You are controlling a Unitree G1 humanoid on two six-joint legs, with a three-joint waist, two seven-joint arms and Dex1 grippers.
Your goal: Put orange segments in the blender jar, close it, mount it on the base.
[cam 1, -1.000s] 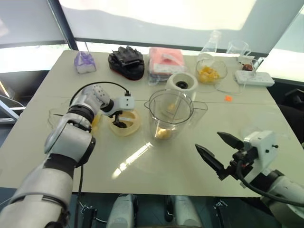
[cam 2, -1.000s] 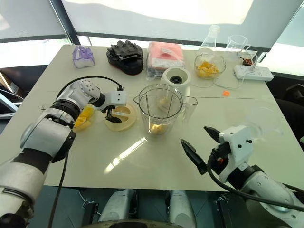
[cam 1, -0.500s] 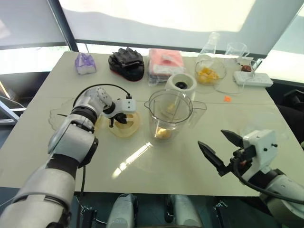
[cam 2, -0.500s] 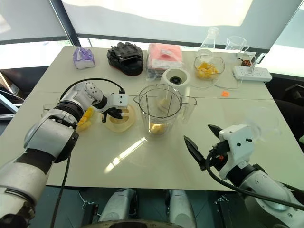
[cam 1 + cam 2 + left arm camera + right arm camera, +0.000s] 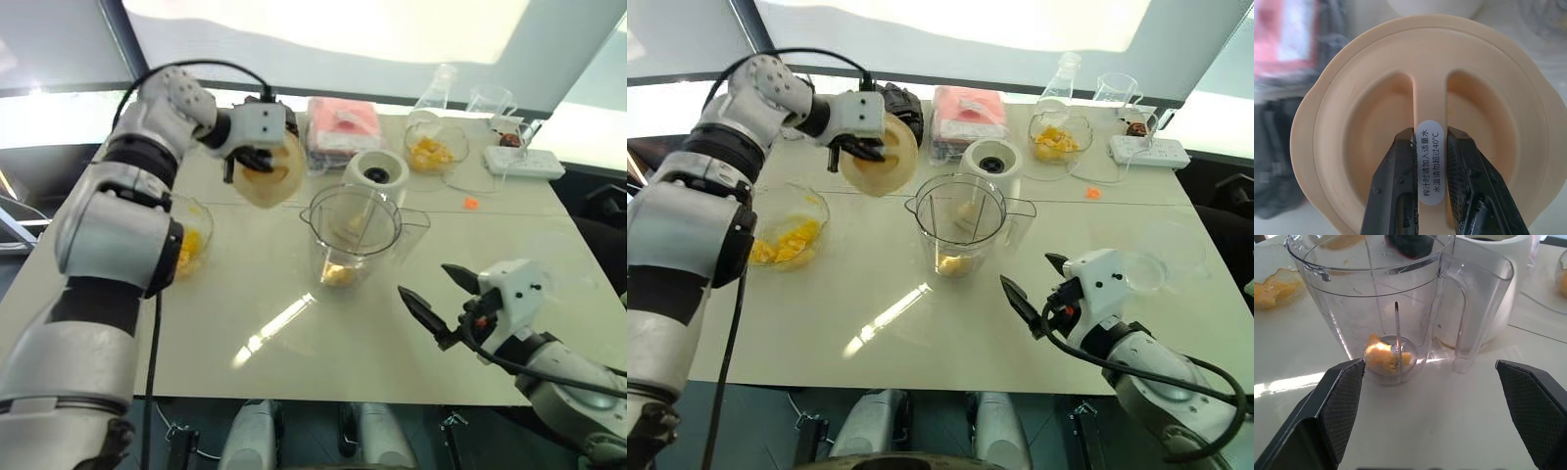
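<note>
One second ago the lid (image 5: 880, 157) lay flat on the table (image 5: 921, 333), left of the jar (image 5: 960, 225). Now the left gripper (image 5: 854, 149) holds it lifted and tilted at the upper left of the head views. The right gripper (image 5: 1029, 274), at lower right, stays spread wide. The left wrist view shows the fingers (image 5: 1400, 166) pinching the lid's centre rib. The right wrist view shows one segment (image 5: 1385, 355) at the jar's bottom, with the base (image 5: 989, 159) behind.

Silver arms (image 5: 110, 233), black cables (image 5: 155, 338), black pincers (image 5: 1029, 272)

Left gripper (image 5: 250, 160) raised, jaws clamped; right gripper (image 5: 422, 278) low, spread.
</note>
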